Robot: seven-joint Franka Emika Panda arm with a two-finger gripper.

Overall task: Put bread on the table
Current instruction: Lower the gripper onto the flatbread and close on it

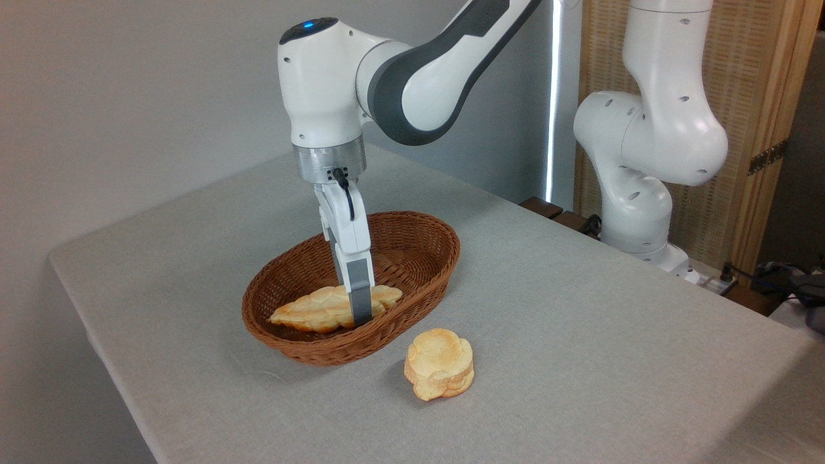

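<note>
Reaching straight down into the wicker basket (412, 248), my tool (361, 314) stands nearly upright with its tip low against the bread (316, 309). One grey finger (361, 303) shows on this side, crossing the front of the loaf just right of its middle; the other shows in part behind it and to its left. The jaws are parted wide, but I cannot tell whether they are already pressing on the crust. The bread lies flat in the basket's near half, its long axis running from about eight o'clock to two o'clock, the pointed end toward the eight o'clock rim. The basket itself sits on the grey-clothed bench (580, 309), roughly at the middle of the cloth. Just outside the basket, at about five o'clock from it, a small round stacked bun (439, 363) rests on the bench, close to the rim but apart from it. My arm (412, 71) arches in from one o'clock, its white base column (651, 161) standing past the bench's far right edge.
</note>
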